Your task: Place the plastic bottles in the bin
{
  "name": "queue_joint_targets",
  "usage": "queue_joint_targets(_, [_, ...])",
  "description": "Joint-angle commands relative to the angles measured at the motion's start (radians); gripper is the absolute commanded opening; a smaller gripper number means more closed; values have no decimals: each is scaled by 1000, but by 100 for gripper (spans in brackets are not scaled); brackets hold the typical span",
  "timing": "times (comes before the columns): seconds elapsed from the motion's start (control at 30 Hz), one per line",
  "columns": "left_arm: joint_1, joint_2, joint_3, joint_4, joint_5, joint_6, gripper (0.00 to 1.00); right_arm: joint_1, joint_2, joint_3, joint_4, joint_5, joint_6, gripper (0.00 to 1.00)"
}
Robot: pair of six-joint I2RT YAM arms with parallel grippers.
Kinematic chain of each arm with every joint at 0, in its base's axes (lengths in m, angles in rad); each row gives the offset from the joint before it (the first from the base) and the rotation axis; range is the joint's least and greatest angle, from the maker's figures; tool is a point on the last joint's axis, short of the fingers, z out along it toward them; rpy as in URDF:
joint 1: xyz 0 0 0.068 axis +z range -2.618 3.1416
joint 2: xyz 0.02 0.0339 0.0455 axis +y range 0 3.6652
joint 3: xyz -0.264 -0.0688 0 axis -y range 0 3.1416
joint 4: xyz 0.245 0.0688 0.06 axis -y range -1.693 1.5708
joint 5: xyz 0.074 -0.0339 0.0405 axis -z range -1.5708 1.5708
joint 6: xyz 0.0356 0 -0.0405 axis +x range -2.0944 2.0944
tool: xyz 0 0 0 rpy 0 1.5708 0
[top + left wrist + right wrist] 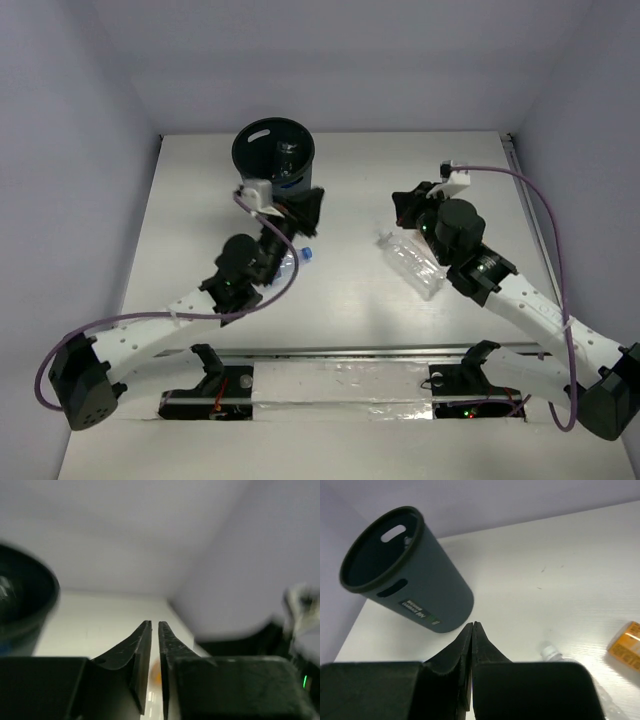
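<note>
Right hand (pixel 401 212) hangs just beyond clear bottle (pixel 411 263).

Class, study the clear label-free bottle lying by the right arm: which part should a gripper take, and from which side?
Probably mid-body on the clear bottle, from above with the right gripper, closing across its width. It lies flat and slanted, cap toward the far left, so both long sides are exposed; its near end sits by the right arm.

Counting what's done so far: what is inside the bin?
At least one clear bottle shows inside the bin. The bin's dark, shadowed depth hides whether others lie there.
</note>
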Motion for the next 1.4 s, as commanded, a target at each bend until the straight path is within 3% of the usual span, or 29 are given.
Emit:
queue_joint_targets(0.0, [-120, -3, -154, 50, -20, -28, 8, -80, 23, 70, -116, -58, 0, 1])
queue_joint_targets(0.1, [-212, -35, -252, 74, -54, -53, 1, -142, 45, 82, -188, -96, -6, 1])
queue_joint_targets(0.2, [-266, -57, -308, 74, -27, -77, 0, -231, 88, 111, -259, -98, -37, 1])
queue_joint_targets(0.33, [-306, -73, -312, 9, 33, -77, 0, -465, 177, 140, -303, -213, -54, 0])
queue_joint_targets(0.43, [-306, -100, -288, -76, 93, -89, 0, -476, 287, 192, -363, -173, -94, 7])
queue_joint_targets(0.53, [-306, -152, -283, -150, 122, -92, 8, -476, 409, 266, -477, -100, -126, 43])
queue_joint_targets(0.57, [-306, -187, -297, -167, 121, -103, 10, -476, 431, 272, -515, -63, -138, 63])
queue_joint_targets(0.63, [-306, -225, -314, -173, 115, -107, 10, -476, 477, 303, -559, -6, -132, 76])
queue_joint_targets(0.77, [-306, -354, -346, -187, 125, -115, 12, -476, 554, 320, -648, 19, -164, 89])
queue_joint_targets(1.1, [-306, -459, -377, -213, 105, -123, 13, -476, 684, 458, -845, 30, -270, 98])
queue_joint_targets(1.27, [-306, -452, -378, -212, 107, -123, 13, -467, 798, 522, -848, -35, -319, 99])
queue_joint_targets(1.37, [-306, -445, -378, -209, 104, -123, 13, -467, 864, 588, -851, 2, -325, 99])
